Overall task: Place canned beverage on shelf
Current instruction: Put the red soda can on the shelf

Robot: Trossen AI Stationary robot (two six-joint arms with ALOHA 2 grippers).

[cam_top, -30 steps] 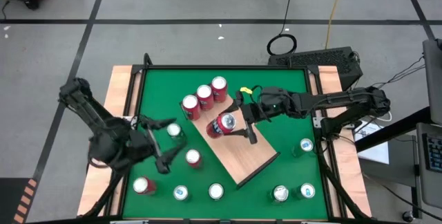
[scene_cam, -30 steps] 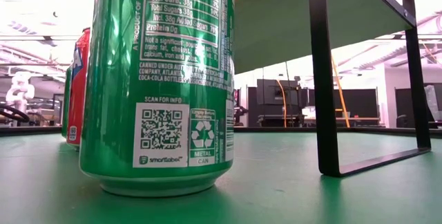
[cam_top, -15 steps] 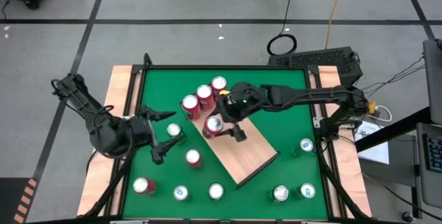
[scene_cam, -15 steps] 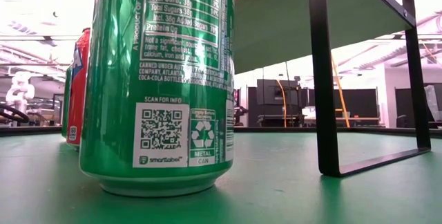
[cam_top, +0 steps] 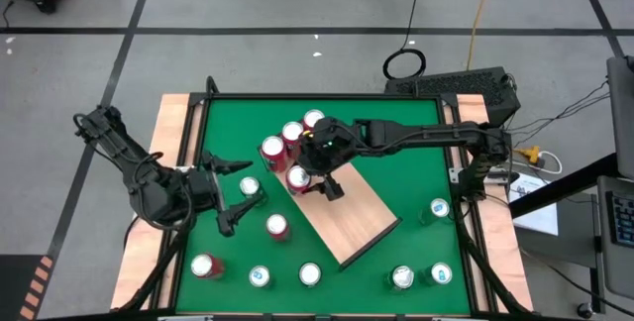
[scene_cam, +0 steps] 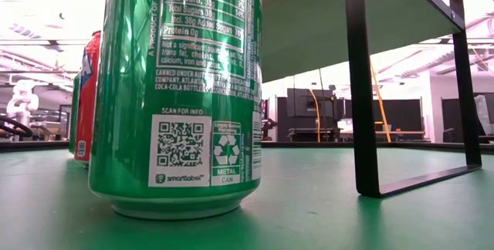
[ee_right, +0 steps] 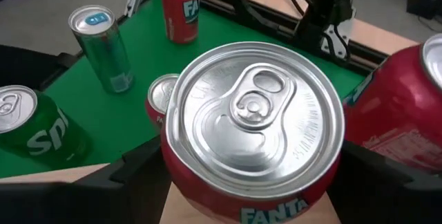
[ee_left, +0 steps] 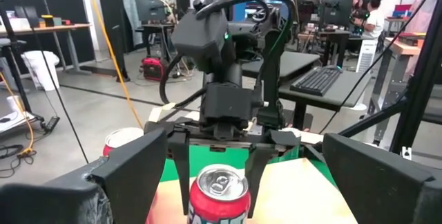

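front can: a green can [scene_cam: 181,88] stood on the green bench [scene_cam: 309,211] closest to the low camera, label and qr code facing it.
behind it: a red can [scene_cam: 87,96] stood just past the green one, partly hidden by it.
shelf from the low view: the shelf [scene_cam: 324,18] stood raised on thin dark legs to the right, its underside showing.
bench edge: small cans stood along the near edge in the high view, among them a red can at the corner [cam_top: 204,266] and silver-topped ones [cam_top: 310,274].
left hand: the left hand [cam_top: 230,194] hovered over the bench on the left side, fingers spread wide and holding nothing, pointed toward the shelf.
task can: a red fanta can [cam_top: 298,178] stood upright on the far left end of the wooden shelf [cam_top: 357,217]; from the left wrist it showed between dark fingers [ee_left: 217,196].
right hand: the right hand [cam_top: 315,177] reached across from the right, its fingers standing on either side of the fanta can [ee_right: 252,124]; i could not tell if the pads were touching it.
neighbours: three more red cans [cam_top: 292,135] stood in a row just behind, on the same end of the shelf.
beyond: grey floor, a keyboard [cam_top: 461,83] off the far right corner.
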